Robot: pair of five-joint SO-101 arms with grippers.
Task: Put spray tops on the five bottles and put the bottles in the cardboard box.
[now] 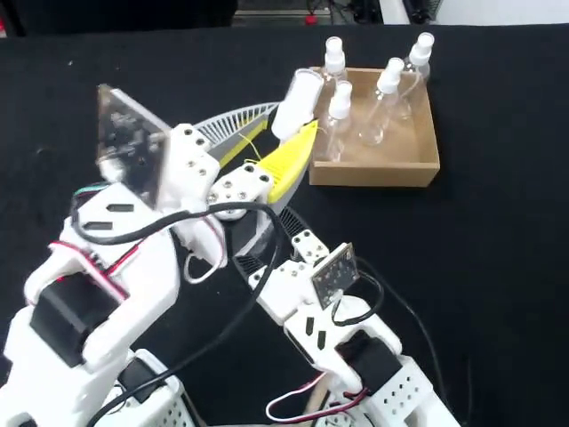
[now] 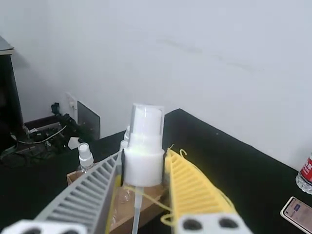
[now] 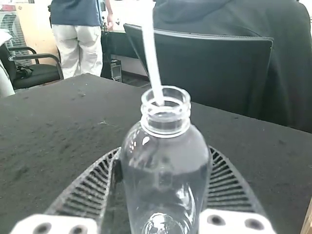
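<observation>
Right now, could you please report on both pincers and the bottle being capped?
Left pincer shut on white plastic spray top. Right pincer shut on clear plastic bottle, top's tube in its open neck. Nothing seen blocking.

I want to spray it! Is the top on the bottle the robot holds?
Off. The bottle has an open mouth; only the tube of the spray top dips in.

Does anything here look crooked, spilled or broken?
Nothing is spilled or broken. Only the tube of the spray top enters the neck of the bottle at a slant; the top is not yet seated.
</observation>
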